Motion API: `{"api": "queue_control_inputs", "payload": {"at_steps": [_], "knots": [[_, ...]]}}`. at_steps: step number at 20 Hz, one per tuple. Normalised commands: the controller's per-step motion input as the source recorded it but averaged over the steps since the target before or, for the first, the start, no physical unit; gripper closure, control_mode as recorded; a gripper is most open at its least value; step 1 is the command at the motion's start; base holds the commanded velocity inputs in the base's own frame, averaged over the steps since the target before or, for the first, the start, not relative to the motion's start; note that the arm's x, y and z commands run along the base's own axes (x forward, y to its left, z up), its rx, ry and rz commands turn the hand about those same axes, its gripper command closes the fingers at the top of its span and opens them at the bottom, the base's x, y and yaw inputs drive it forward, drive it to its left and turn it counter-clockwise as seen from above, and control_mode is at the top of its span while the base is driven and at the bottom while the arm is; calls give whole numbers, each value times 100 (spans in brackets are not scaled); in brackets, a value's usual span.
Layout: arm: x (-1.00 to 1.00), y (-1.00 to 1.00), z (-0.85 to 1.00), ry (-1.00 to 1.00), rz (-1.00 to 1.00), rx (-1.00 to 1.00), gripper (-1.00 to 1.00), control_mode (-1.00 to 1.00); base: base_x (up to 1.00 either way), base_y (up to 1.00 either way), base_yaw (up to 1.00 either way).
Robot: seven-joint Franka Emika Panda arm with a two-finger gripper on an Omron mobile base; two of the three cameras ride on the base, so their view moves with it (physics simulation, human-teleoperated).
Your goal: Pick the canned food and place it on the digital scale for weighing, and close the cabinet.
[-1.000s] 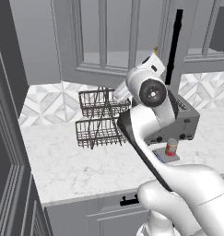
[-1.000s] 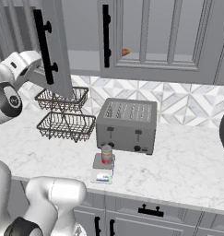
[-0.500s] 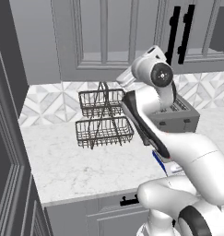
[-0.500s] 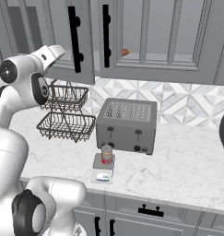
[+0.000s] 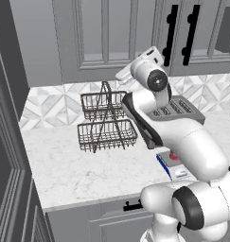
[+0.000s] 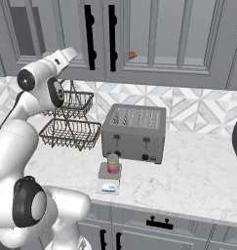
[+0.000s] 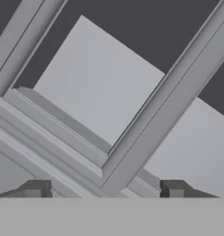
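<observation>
Gripper [image 7: 104, 192], jaws spread and holding nothing, faces the panelled door of the cabinet [image 6: 154, 39] at close range, its black bar handles [image 6: 111, 36] upright and together, while the canned food [image 6: 113, 163] stands on the digital scale [image 6: 109, 177] below.

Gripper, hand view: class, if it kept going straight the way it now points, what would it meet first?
Most likely the cabinet door: its pale panes and grey bars lie straight ahead of the open gripper. How near it is, I cannot judge.
</observation>
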Motion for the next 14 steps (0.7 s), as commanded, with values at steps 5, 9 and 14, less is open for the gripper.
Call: {"api": "queue_control_inputs", "payload": {"at_steps": [5, 9, 14], "knots": [[93, 0, -1, 0, 0, 4, -100, -100, 0, 0, 0], [61, 0, -11, 1, 1, 1, -100, -100, 0, 0, 0], [64, -1, -48, 0, 1, 0, -100, -100, 0, 0, 0]]}}
